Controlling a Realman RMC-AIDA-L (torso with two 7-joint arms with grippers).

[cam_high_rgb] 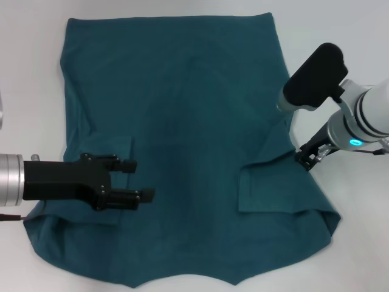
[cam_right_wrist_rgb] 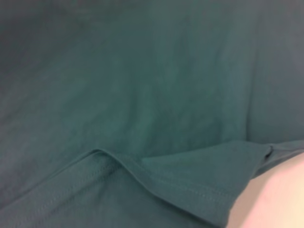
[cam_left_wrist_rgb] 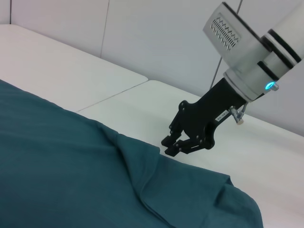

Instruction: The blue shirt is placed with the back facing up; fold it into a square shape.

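White tabletop [cam_high_rgb: 358,36] carries the shirt [cam_high_rgb: 182,109]; with both sleeves folded in, we hold our left gripper [cam_high_rgb: 138,180] released at eight o'clock and right gripper [cam_high_rgb: 308,157], jaws nearly closed and empty, at four, so next we grasp an end.

I see a plain white table [cam_high_rgb: 36,91] spreading out in front of me, bare along both sides and at the far edge. In my left wrist view a thin seam [cam_left_wrist_rgb: 114,93] runs across its top, dividing it into two panels. Behind the table stands a pale wall [cam_left_wrist_rgb: 156,38] with faint vertical joints.
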